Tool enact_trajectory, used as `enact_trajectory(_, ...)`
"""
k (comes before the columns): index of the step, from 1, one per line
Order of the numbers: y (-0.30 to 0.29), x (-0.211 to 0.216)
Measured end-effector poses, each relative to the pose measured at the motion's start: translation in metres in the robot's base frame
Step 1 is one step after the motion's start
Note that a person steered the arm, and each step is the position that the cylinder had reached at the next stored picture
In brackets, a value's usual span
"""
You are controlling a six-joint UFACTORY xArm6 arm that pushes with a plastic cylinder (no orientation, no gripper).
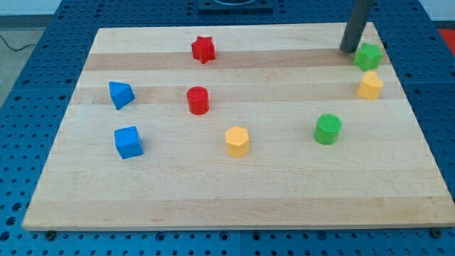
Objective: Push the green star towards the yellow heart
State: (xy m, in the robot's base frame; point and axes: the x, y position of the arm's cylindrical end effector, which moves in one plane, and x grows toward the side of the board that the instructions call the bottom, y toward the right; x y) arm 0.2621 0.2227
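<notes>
My tip (348, 50): just left of the green star (368, 55), nearly touching.
Yellow heart (370, 85): just below the star.
Fingers: I have none, only a rod.

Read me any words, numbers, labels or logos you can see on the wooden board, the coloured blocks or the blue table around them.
None: no text, number, label or logo is legible anywhere in the camera view.
The pale wooden board is bare grain.
The blocks, such as the green star and the yellow heart, carry no markings.
The blue perforated table shows only holes.
My tip, beside the green star, is plain dark.
</notes>
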Motion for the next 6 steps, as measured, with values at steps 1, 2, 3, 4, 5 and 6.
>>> enact_trajectory(1, 0.02, -0.013)
enact_trajectory(2, 0.038, 0.001)
enact_trajectory(3, 0.025, 0.022)
enact_trajectory(4, 0.0, 0.044)
enact_trajectory(5, -0.004, 0.051)
enact_trajectory(6, -0.004, 0.042)
